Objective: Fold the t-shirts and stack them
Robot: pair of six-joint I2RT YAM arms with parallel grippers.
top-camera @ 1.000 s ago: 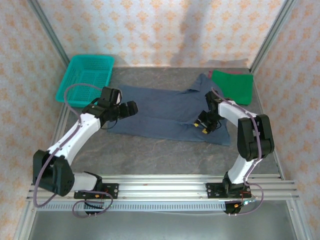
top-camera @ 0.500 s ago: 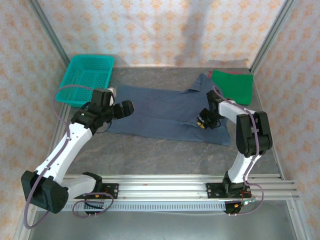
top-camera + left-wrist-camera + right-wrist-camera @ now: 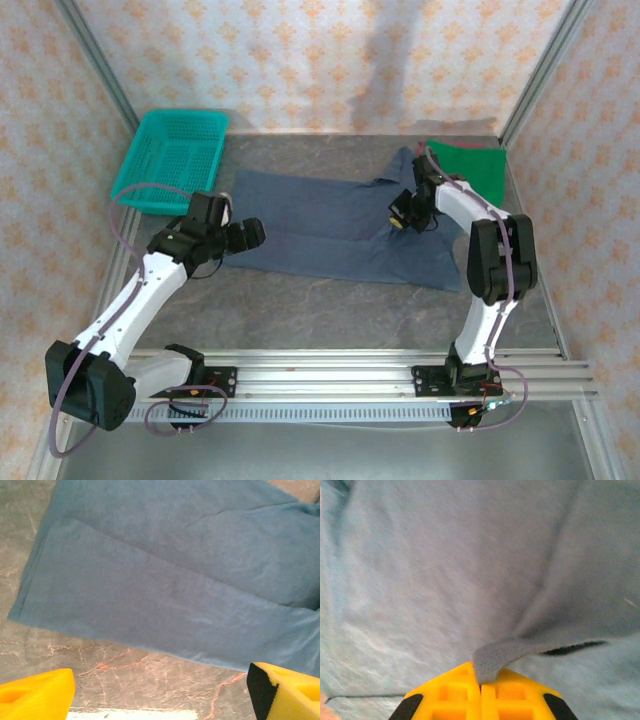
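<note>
Slate-blue t-shirt lies spread across the middle of the counter. Judging by the long crease in the left wrist view, it is already doubled lengthwise. The green t-shirt sits folded at the far right corner; from above I cannot tell whether its edge touches the blue one or lies just beside it.

The right end effector is clenched on a small pinch of blue cloth toward the shirt's right end, with a tongue of fabric standing up between the closed jaws. The left end effector is released, jaws wide, and hovers over the shirt's left end by its near edge, holding nothing.

To fold well, the left should come down on the near corner and take both layers, not just the top one, before either arm lifts. The right's pinch looks shallow, so a slow, low lift seems wise. Both arms should then travel together with the edge taut and lay the cloth down clear of the green shirt.
</note>
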